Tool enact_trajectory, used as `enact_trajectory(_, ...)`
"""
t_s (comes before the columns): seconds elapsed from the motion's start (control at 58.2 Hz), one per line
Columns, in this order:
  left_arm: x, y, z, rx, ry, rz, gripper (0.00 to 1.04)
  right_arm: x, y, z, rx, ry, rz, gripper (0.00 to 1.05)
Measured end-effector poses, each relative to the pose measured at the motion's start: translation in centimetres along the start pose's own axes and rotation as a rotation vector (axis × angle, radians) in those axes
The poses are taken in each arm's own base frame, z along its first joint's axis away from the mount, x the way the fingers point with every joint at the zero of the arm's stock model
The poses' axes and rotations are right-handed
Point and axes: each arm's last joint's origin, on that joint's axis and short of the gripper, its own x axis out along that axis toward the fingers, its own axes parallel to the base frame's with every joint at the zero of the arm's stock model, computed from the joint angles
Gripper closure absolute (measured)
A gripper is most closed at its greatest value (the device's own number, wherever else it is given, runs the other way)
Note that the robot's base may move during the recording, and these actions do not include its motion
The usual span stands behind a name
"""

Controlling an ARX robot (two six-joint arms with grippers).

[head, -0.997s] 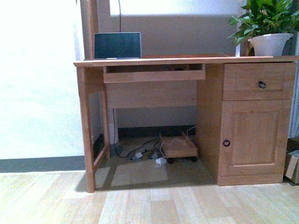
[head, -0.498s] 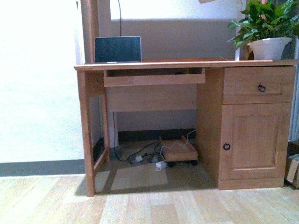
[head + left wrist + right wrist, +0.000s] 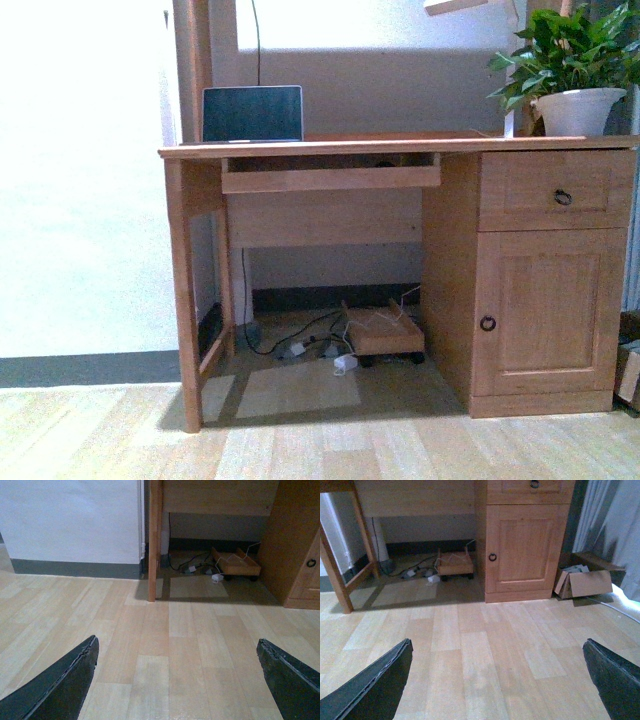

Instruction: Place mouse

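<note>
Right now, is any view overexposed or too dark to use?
Front view: the wall left of the desk is blown out white, the space under the desk shadowed. Left wrist view: evenly lit, floor sharp. Right wrist view: glare on the floor beside the curtain.

A laptop (image 3: 252,113) stands at the left end of the table (image 3: 320,148) and a potted plant (image 3: 578,108) at its right end. A pull-out shelf (image 3: 330,179) sits under the top, left of a drawer (image 3: 556,190) that has a cupboard door (image 3: 545,310) below it. On the floor beneath lie a wheeled stand (image 3: 385,337) and cables (image 3: 300,345). A cardboard box (image 3: 584,581) lies right of the table. The left claw (image 3: 176,641) and right claw (image 3: 497,642) hang over the floor before it.
</note>
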Motion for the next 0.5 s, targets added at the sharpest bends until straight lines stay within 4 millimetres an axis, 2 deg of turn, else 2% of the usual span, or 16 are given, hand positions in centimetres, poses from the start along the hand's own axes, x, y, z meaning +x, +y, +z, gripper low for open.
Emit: enact_trajectory(0.498, 0.0, 0.0, 0.0, 0.0, 0.0, 0.0, 0.07, 0.0, 0.0, 0.0, 0.0, 0.0, 0.0, 0.0)
